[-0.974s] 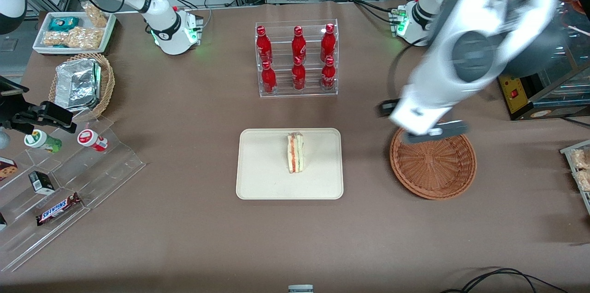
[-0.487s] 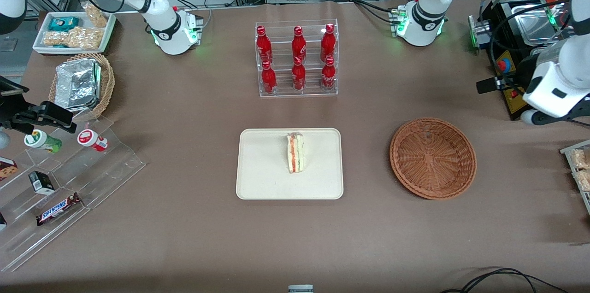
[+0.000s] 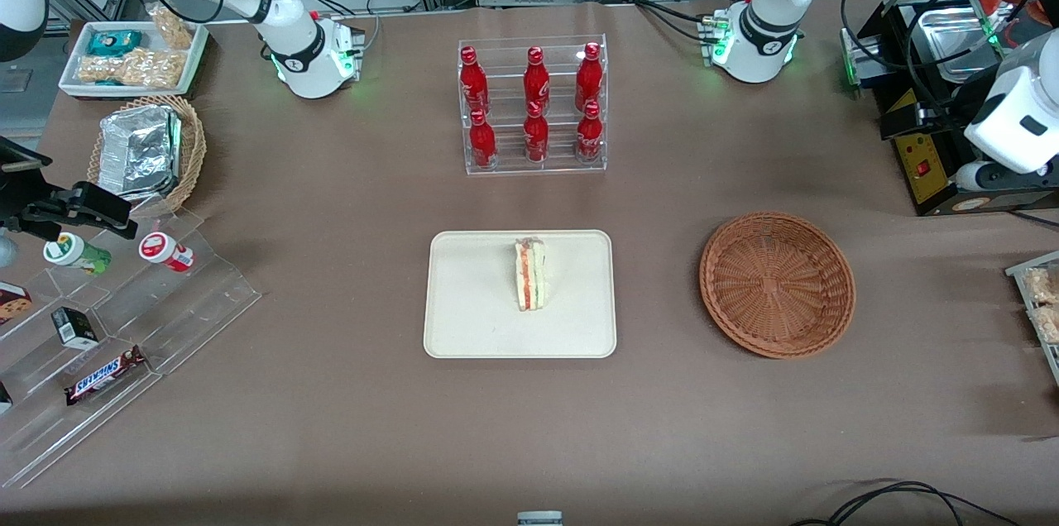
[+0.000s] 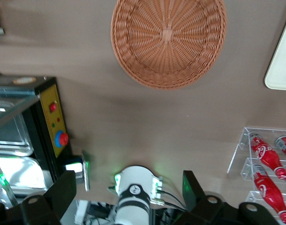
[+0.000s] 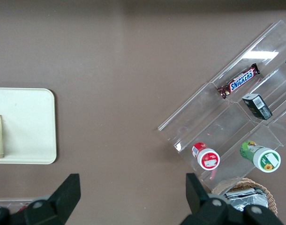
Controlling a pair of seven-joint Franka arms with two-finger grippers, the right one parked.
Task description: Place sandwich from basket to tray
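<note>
On the brown bench (image 3: 331, 427), the cream tray (image 3: 471, 319) lies near the middle with the sandwich (image 3: 529, 274) standing on it, filling edge up. Toward the working arm's end sits the round wicker basket (image 3: 778, 284), holding nothing, well apart from the tray. The gripper (image 4: 129, 190) hangs high off that end of the bench, above a yellow-faced control box (image 3: 920, 158); its jaws stand wide apart and hold nothing.
</note>
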